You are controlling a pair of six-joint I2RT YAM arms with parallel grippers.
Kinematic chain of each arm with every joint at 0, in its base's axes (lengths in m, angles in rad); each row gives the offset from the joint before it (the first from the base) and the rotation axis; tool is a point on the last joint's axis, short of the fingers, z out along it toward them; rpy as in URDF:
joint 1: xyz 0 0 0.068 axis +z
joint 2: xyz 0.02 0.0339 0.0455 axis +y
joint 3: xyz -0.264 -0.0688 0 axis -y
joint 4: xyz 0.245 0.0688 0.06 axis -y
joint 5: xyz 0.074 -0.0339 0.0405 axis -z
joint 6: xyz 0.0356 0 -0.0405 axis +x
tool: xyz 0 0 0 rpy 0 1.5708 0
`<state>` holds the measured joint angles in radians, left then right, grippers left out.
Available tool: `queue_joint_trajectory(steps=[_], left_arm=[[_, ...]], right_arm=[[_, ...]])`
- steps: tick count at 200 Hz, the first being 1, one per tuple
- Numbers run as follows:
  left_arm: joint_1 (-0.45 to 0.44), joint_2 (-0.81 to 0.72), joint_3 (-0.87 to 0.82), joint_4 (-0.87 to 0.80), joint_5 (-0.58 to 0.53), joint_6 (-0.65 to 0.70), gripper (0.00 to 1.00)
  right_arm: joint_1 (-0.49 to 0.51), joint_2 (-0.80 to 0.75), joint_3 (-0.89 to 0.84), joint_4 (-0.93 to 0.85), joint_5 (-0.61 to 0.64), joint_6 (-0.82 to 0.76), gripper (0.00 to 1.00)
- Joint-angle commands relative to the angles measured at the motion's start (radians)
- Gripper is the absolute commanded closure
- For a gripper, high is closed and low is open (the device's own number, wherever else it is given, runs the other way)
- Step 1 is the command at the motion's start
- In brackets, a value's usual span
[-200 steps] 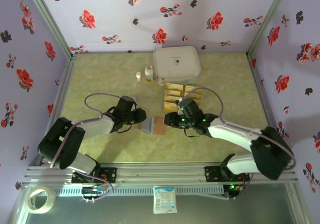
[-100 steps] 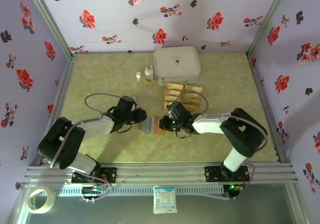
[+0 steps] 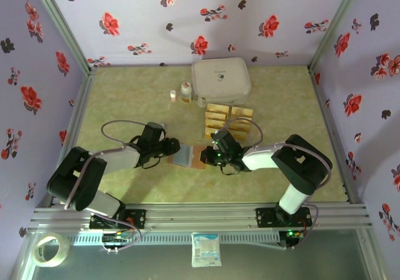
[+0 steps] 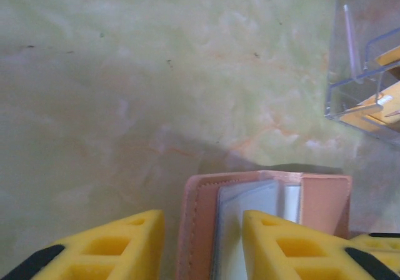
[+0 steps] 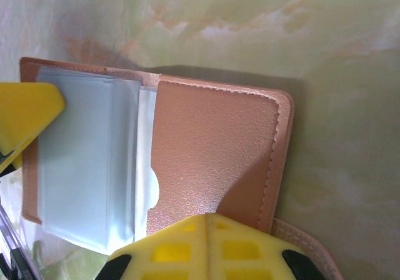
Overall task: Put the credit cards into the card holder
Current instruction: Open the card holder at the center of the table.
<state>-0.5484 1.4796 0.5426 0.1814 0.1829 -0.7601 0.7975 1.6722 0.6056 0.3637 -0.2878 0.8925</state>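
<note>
The card holder (image 3: 187, 157) lies open on the table, pale blue-grey sleeves (image 5: 87, 167) on its left half, bare brown flap (image 5: 212, 161) on its right. My left gripper (image 3: 177, 149) is open at the left half: one finger (image 4: 294, 242) rests on the sleeves, the other (image 4: 112, 249) stands on the table beside the cover's edge (image 4: 194, 230). My right gripper (image 5: 207, 216) is shut with nothing between its fingers, its tips over the brown flap. The golden credit cards (image 3: 228, 119) stand in a clear rack (image 4: 350, 49) just behind the card holder.
A large white zip case (image 3: 220, 80) sits at the back behind the rack, with two small bottles (image 3: 185, 91) to its left. A loose strap (image 5: 306, 242) of the card holder pokes out at its right edge. Open table lies left of and in front of the card holder.
My right arm folded in, uncovering the rack, and its gripper came down onto the card holder's right flap. My left gripper shifted slightly left and lower beside the left half.
</note>
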Motion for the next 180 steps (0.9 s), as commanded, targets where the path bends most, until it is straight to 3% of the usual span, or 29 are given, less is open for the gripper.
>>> queue_joint_trajectory(steps=[1, 38, 71, 180], left_arm=[[0.010, -0.012, -0.012, 0.031, -0.008, -0.006, 0.60], [0.014, -0.073, -0.009, 0.033, 0.017, 0.002, 0.44], [0.045, -0.105, -0.026, 0.075, 0.066, -0.027, 0.44], [0.100, -0.093, -0.107, 0.236, 0.141, -0.111, 0.83]], right_arm=[[-0.010, 0.040, -0.029, -0.064, 0.029, 0.012, 0.95], [-0.009, 0.048, -0.027, -0.060, 0.027, 0.014, 0.95], [-0.009, 0.058, -0.026, -0.054, 0.022, 0.016, 0.96], [-0.011, 0.068, -0.024, -0.048, 0.015, 0.015, 0.96]])
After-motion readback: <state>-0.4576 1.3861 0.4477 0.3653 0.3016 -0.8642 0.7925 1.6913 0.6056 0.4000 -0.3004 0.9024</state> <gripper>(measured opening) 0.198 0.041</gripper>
